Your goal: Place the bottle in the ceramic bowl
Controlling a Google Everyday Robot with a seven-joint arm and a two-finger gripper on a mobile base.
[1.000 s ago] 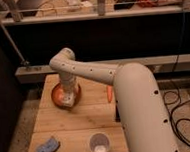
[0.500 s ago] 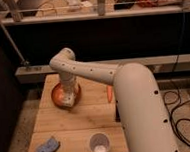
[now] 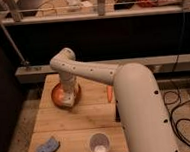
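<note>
The ceramic bowl, shallow and orange-brown, sits at the far left of the wooden table. My white arm reaches across from the right and bends down into it. The gripper is at the end of the arm, low over the middle of the bowl, and it covers much of the bowl's inside. I cannot make out the bottle; it is hidden by the arm or the gripper.
A pale translucent cup stands near the table's front edge. A blue sponge-like object lies at the front left corner. A small orange item rests beside my arm. A dark shelf and railing run behind the table.
</note>
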